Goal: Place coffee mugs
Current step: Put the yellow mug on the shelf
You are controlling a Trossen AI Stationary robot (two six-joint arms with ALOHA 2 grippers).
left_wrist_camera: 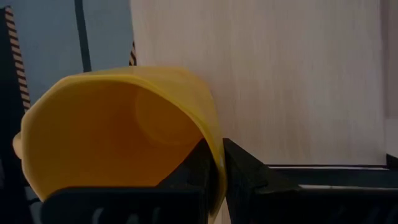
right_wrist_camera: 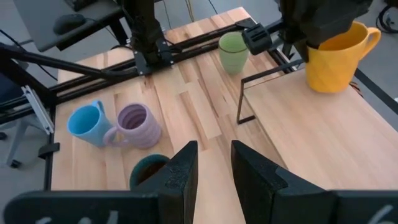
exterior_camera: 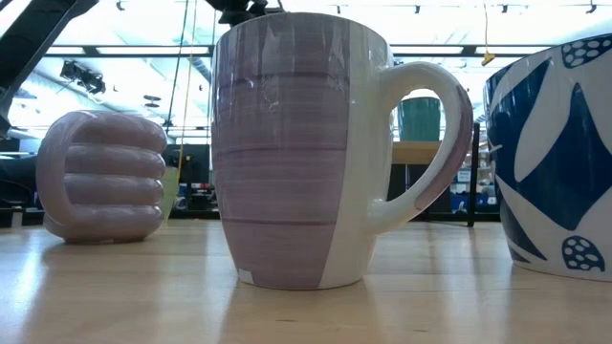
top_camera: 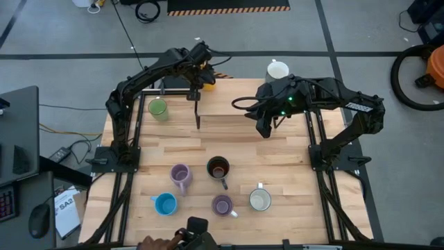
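Near edge: a person's hand (top_camera: 154, 243) shows at the table's front rim, beside a small black device (top_camera: 195, 228).
Front row: a sky-blue handled mug (top_camera: 165, 203), a striped lilac-and-white mug (top_camera: 223, 205) and a white mug with a pale inside (top_camera: 260, 200) stand upright on the light wooden slatted table (top_camera: 291, 170); the low view shows the lilac-and-white one close up, handle to its right.
Second row: a ribbed lilac mug (top_camera: 181, 175) and a dark brown-black mug (top_camera: 218, 167) stand side by side, just behind the front row.
Middle: a thin black wire frame (right_wrist_camera: 249, 93) stands on the boards, at the front of a raised, paler wooden platform (right_wrist_camera: 314, 134).
Right gripper (top_camera: 266, 129): hangs over the table's right half, fingers a little apart with nothing between them.
Far left: a pale green mug (top_camera: 158, 108) stands upright near the left arm's base rail.
Left gripper (top_camera: 198, 69): above the table's far edge, fingers pinched on the rim of a yellow-orange handled mug (left_wrist_camera: 118, 134), which stands on the raised platform.
Far right: a teal-green mug with a white inside (top_camera: 277, 70) sits at the back edge, beside the right arm.
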